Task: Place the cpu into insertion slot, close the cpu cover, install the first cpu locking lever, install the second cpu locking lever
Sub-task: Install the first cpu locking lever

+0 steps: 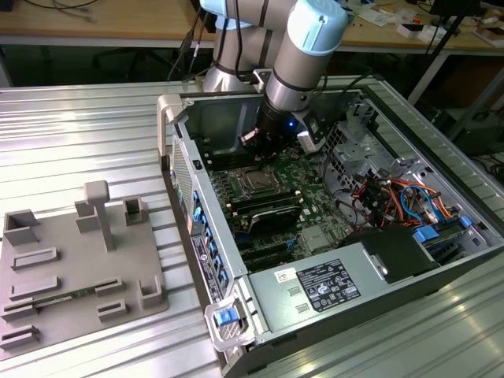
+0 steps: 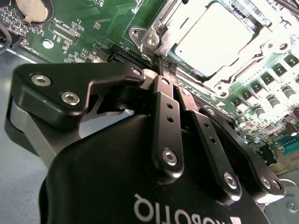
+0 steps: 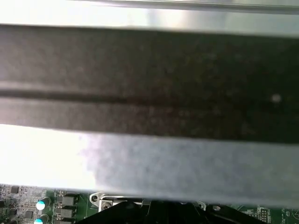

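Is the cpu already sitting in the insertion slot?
Yes, in the second wrist view the cpu lies flat inside the insertion slot.

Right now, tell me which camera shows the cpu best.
The second wrist view: the cpu sits close and large, its pale metal top lying in the socket, framed by the cover, just beyond the shut gripper. The exterior view shows the cpu small, below the gripper. The first wrist view gives no clear look at it.

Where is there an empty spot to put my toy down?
The ridged metal table is bare between the grey fixture tray and the open computer case, and again near the power supply box. Inside the case it is crowded: the robot's hand hangs by the cpu, beside tangled cables.
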`<state>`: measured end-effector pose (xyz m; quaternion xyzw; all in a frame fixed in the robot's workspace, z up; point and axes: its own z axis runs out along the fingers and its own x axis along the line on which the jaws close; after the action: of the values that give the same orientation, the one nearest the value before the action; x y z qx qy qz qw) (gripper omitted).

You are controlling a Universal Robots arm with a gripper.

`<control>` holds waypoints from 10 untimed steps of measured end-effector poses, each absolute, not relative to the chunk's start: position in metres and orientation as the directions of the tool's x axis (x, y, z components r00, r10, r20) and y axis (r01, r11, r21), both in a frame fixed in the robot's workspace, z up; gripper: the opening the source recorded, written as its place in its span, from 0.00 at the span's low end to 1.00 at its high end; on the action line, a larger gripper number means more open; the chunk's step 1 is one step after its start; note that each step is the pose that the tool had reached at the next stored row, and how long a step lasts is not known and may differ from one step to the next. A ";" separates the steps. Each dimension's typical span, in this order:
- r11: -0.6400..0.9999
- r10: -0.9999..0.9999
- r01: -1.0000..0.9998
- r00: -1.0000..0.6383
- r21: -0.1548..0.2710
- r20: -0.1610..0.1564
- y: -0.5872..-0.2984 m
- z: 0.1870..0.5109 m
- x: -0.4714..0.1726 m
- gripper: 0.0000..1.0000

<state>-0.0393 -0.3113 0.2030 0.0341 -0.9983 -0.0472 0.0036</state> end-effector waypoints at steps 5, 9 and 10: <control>0.993 -0.068 -0.068 -0.998 0.093 0.005 -0.311 0.215 -0.039 0.11; 0.993 -0.068 -0.068 -0.998 0.093 0.003 -0.311 0.219 -0.039 0.11; 0.993 -0.068 -0.068 -0.998 0.093 0.003 -0.311 0.219 -0.039 0.11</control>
<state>-0.0393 -0.3115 0.2187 0.0341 -0.9983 -0.0467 0.0029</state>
